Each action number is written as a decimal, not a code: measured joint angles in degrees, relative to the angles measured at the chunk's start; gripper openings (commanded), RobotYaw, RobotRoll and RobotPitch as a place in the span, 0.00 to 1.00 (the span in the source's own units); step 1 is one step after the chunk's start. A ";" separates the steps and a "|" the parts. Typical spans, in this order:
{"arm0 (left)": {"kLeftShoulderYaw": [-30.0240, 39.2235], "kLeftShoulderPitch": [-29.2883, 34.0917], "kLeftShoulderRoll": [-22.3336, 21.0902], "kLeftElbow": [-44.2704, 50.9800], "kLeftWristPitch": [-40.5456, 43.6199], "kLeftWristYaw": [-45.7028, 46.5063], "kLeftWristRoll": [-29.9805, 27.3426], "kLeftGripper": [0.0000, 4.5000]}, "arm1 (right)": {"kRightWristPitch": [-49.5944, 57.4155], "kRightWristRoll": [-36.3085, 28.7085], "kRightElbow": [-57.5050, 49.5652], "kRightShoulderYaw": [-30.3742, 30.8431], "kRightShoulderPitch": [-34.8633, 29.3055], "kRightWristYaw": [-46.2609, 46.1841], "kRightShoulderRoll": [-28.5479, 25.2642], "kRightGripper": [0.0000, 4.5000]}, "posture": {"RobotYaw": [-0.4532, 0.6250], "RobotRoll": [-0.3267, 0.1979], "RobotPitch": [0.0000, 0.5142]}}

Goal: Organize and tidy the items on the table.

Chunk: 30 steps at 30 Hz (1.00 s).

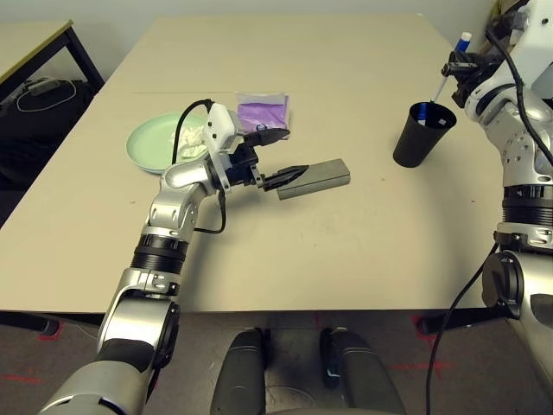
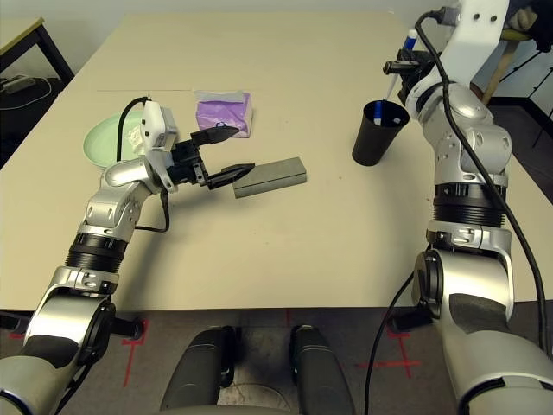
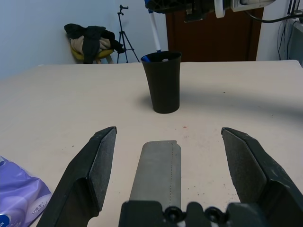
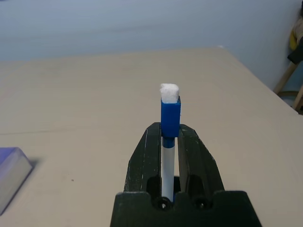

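Note:
My left gripper (image 1: pixel 281 156) is open, its fingers to either side of the near end of the grey glasses case (image 1: pixel 315 177), which lies flat mid-table; in the left wrist view the case (image 3: pixel 158 170) sits between the fingers with a gap on both sides. My right gripper (image 1: pixel 456 67) is shut on a white-blue pen (image 4: pixel 169 113), held upright over the black cup (image 1: pixel 423 134) at the right; the pen's lower end reaches the cup's mouth. A pale green plate (image 1: pixel 151 143) with crumpled white tissue (image 1: pixel 194 138) and a purple tissue packet (image 1: pixel 262 112) lie behind the left gripper.
A smaller beige table (image 1: pixel 34 39) with black legs stands off the far left corner, with cables on the floor beneath it. The table's right edge runs close to my right arm. A tripod (image 3: pixel 124 28) and a chair with clothes stand beyond the right edge.

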<state>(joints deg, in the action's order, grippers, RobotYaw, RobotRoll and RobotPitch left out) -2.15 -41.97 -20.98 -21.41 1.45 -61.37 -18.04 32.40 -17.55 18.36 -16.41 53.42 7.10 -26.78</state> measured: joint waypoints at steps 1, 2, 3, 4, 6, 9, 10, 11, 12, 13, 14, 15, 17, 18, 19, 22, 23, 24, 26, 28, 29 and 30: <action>0.00 0.00 0.00 0.00 0.00 0.00 0.00 1.00 | 0.08 0.03 -0.22 0.05 0.00 0.08 0.00 0.07 | 0.52 0.62 0.17; 0.00 0.00 -0.01 0.00 0.00 0.00 0.00 1.00 | 0.18 0.10 -0.47 0.16 0.00 0.19 0.00 0.15 | 0.52 0.62 0.17; 0.00 0.00 -0.01 0.00 0.00 -0.01 0.00 1.00 | 0.24 0.19 -0.51 0.22 -0.01 0.30 0.00 0.24 | 0.52 0.62 0.17; 0.00 0.00 -0.01 0.00 0.00 -0.02 0.00 1.00 | 0.34 0.23 -0.55 0.22 -0.08 0.51 0.00 0.32 | 0.52 0.62 0.17; 0.00 0.00 -0.06 0.00 0.00 -0.03 0.00 1.00 | 0.44 0.25 -0.62 0.22 -0.26 0.77 0.05 0.49 | 0.52 0.62 0.17; 0.00 0.00 -0.07 0.00 0.00 -0.06 0.00 1.00 | 0.46 0.60 -0.66 0.24 -0.28 0.99 0.07 0.74 | 0.52 0.62 0.17; 0.00 0.00 -0.07 0.00 0.00 -0.08 0.00 1.00 | 0.46 0.71 -0.68 0.24 -0.28 1.00 0.07 0.82 | 0.52 0.62 0.17; 0.00 0.00 -0.07 0.00 0.00 -0.13 0.00 1.00 | 0.46 0.81 -0.69 0.24 -0.28 1.00 0.07 0.91 | 0.52 0.62 0.17; 0.00 0.00 -0.07 0.00 0.00 -0.17 0.00 1.00 | 0.46 0.84 -0.69 0.24 -0.28 1.01 0.07 0.99 | 0.52 0.62 0.17; 0.00 0.00 -0.07 0.00 0.00 -0.21 0.00 1.00 | 0.46 0.92 -0.69 0.24 -0.28 1.01 0.07 0.99 | 0.52 0.62 0.17; 0.00 0.00 -0.07 0.00 0.00 -0.22 0.00 1.00 | 0.46 0.99 -0.69 0.24 -0.28 1.01 0.07 0.99 | 0.52 0.62 0.17; 0.00 0.00 -0.07 0.00 0.00 -0.23 0.00 1.00 | 0.46 1.12 -0.69 0.24 -0.28 1.01 0.07 0.99 | 0.52 0.62 0.17; 0.00 0.00 -0.07 0.00 0.01 -0.27 0.00 1.00 | 0.46 1.23 -0.69 0.24 -0.28 1.02 0.07 0.99 | 0.52 0.62 0.17; 0.00 0.00 -0.07 0.00 0.01 -0.31 0.00 1.00 | 0.46 1.24 -0.69 0.24 -0.28 1.04 0.07 0.99 | 0.52 0.62 0.17; 0.00 0.00 -0.07 0.00 0.01 -0.33 0.00 1.00 | 0.46 1.23 -0.69 0.24 -0.28 1.07 0.07 0.99 | 0.52 0.62 0.16; 0.01 0.00 -0.08 0.00 0.03 -0.35 0.00 1.00 | 0.37 1.17 -0.69 0.21 -0.28 1.51 0.16 0.99 | 0.52 0.62 0.16; 0.02 0.00 -0.12 0.00 0.08 -0.34 0.00 1.00 | -0.62 0.64 -0.72 0.01 -0.48 3.22 0.56 0.99 | 0.52 0.62 0.16; 0.05 0.00 -0.13 0.00 0.19 -0.25 -0.01 1.00 | -2.65 -0.28 -1.18 0.15 -1.21 6.08 1.09 0.99 | 0.52 0.62 0.16; 0.08 0.14 -0.14 0.01 0.52 0.27 0.01 1.00 | -8.96 -1.49 -2.88 1.56 -4.50 13.14 1.90 0.99 | 0.52 0.62 0.16; 0.15 0.53 -0.22 0.03 0.85 1.14 0.21 1.00 | -13.44 -2.65 -3.20 2.29 -7.80 17.93 3.49 0.99 | 0.53 0.62 0.16; 0.15 0.99 -0.35 0.04 1.03 1.59 0.33 1.00 | -15.00 -3.09 -3.17 2.28 -9.41 19.46 4.07 0.99 | 0.53 0.62 0.16; 0.15 1.65 -0.62 0.04 1.19 2.09 0.57 1.00 | -16.36 -3.29 -2.99 2.30 -10.77 21.08 4.33 0.99 | 0.54 0.62 0.16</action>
<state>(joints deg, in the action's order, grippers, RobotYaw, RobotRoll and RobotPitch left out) -2.00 -40.32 -21.60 -21.36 2.63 -59.28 -17.47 16.04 -20.84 15.37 -14.11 42.65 28.19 -22.45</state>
